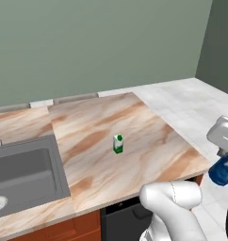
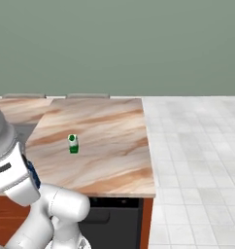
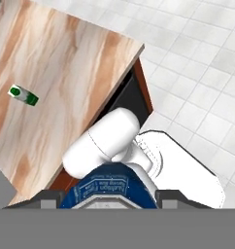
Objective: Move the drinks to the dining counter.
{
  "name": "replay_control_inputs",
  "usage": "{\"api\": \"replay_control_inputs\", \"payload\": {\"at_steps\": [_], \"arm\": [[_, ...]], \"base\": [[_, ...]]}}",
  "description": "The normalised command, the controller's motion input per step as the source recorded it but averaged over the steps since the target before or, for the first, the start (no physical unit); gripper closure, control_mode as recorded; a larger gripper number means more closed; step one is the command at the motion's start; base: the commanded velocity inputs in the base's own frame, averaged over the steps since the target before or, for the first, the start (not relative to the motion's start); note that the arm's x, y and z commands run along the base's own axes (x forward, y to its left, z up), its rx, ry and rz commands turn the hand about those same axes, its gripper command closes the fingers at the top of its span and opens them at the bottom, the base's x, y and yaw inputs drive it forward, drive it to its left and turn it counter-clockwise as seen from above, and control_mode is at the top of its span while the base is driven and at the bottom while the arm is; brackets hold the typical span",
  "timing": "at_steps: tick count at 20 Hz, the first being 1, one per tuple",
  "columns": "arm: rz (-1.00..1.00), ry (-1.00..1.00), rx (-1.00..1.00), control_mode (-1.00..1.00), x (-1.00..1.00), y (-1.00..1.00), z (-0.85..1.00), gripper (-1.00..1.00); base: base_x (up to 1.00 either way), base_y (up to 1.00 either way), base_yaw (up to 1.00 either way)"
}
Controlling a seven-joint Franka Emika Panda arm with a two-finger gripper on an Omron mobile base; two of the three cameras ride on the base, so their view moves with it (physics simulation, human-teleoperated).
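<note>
Currently the gripper (image 3: 108,197) is clamping the blue can (image 3: 109,189) between partly closed fingers, holding it off the dining counter (image 1: 134,141), beyond the slab's 4 o'clock corner and over the tiled floor (image 1: 191,106). Meanwhile the white carton (image 1: 118,143) is standing upright mid-counter, at 3 o'clock from the grey sink (image 1: 26,174).

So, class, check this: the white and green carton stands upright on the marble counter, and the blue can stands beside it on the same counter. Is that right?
Not quite. The carton does stand upright on the counter, but the blue can is not beside it: the gripper holds it in the air, off the counter's end. The left base view shows this.
</note>
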Motion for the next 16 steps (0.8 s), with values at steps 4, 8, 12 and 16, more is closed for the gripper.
{"api": "replay_control_inputs", "payload": {"at_steps": [4,8,12,16], "arm": [[-0.15,0.00,0.00,-1.00,0.36,0.00,0.00,1.00],[-0.07,0.01,0.00,-1.00,0.82,0.00,-0.01,1.00],[0.06,0.00,0.00,-1.00,1.00,-0.01,-0.10,1.00],[0.20,0.02,0.00,-1.00,1.00,-0.11,-0.02,1.00]], "base": [[0.45,0.00,-0.20],[0.00,0.00,0.00],[0.00,0.00,0.00],[0.00,0.00,0.00]]}}
